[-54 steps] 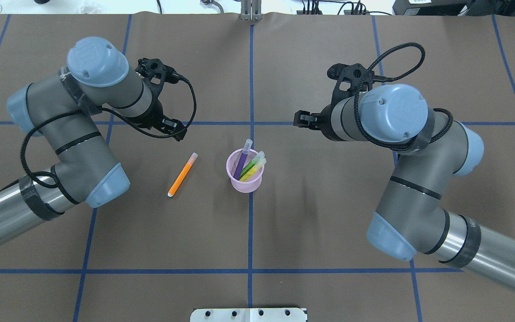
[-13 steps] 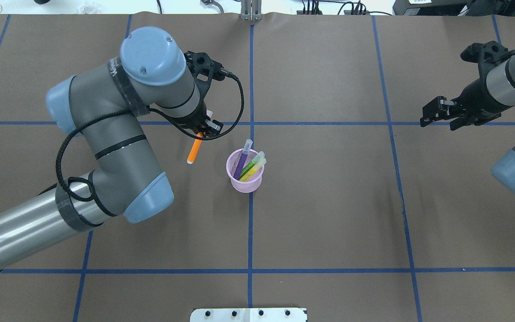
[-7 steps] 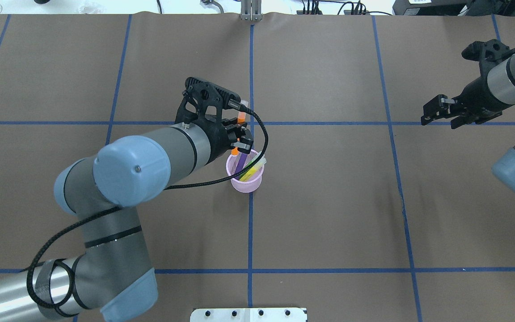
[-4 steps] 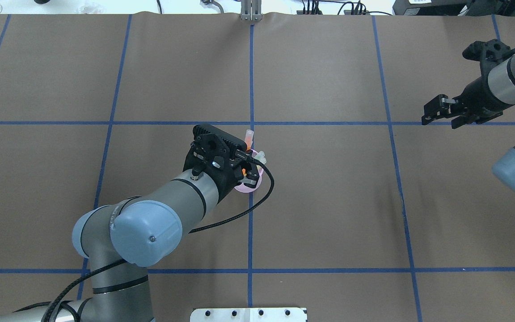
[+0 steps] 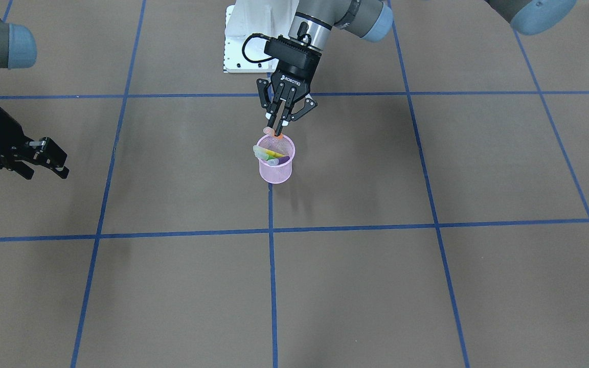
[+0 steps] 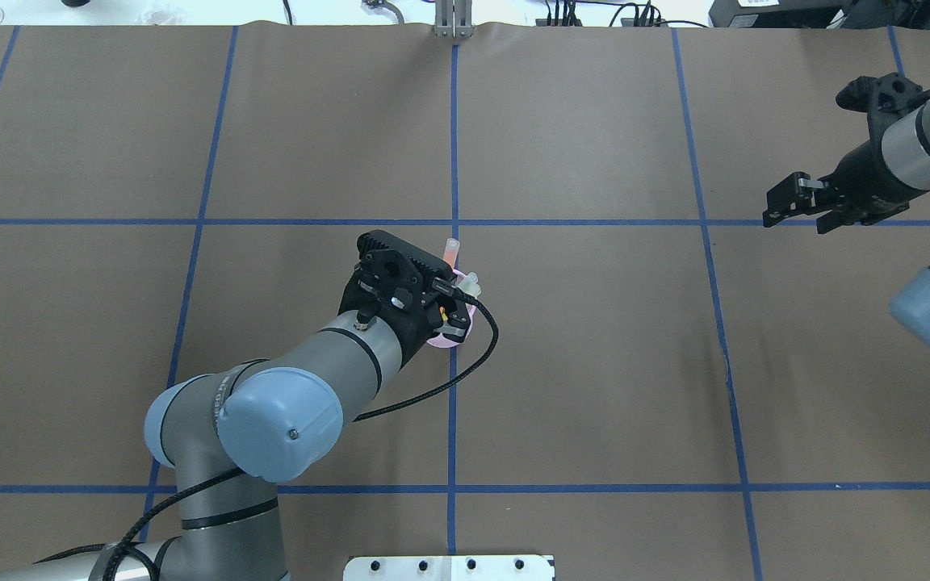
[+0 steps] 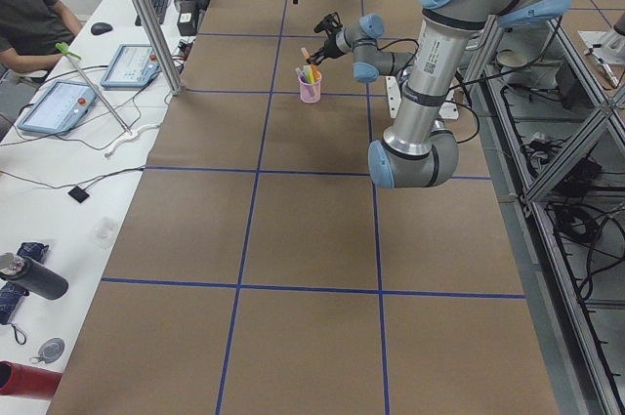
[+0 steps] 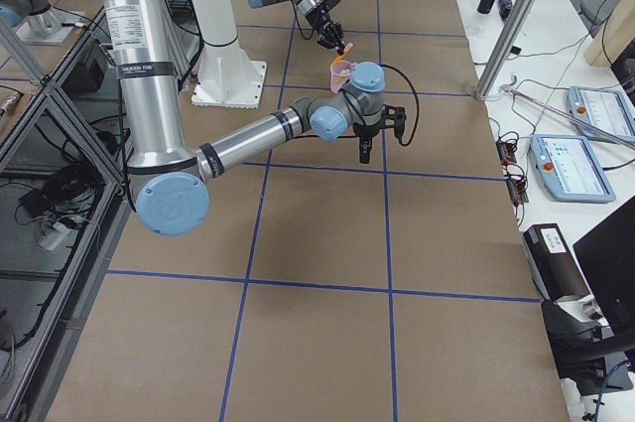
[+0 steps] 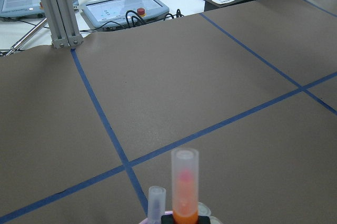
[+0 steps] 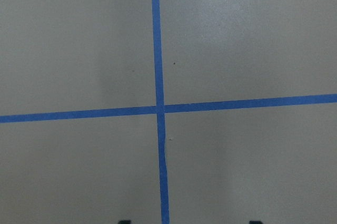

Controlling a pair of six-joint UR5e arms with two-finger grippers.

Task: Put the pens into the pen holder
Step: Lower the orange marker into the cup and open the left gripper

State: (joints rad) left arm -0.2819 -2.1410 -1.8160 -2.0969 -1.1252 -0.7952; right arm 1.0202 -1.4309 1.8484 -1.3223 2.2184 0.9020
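Orange pen with a pale see-through cap, pinched over a pink mesh cup.
The left hand has its fingers closed tight on the pen's barrel, with the cap poking out past them. The cup stands just below its fingertips on the brown worktop, and purple, green and yellow pens lean inside it. The hand hides the pen's lower end. The right hand hangs spread wide and empty, well off to the side, above blue tape lines.
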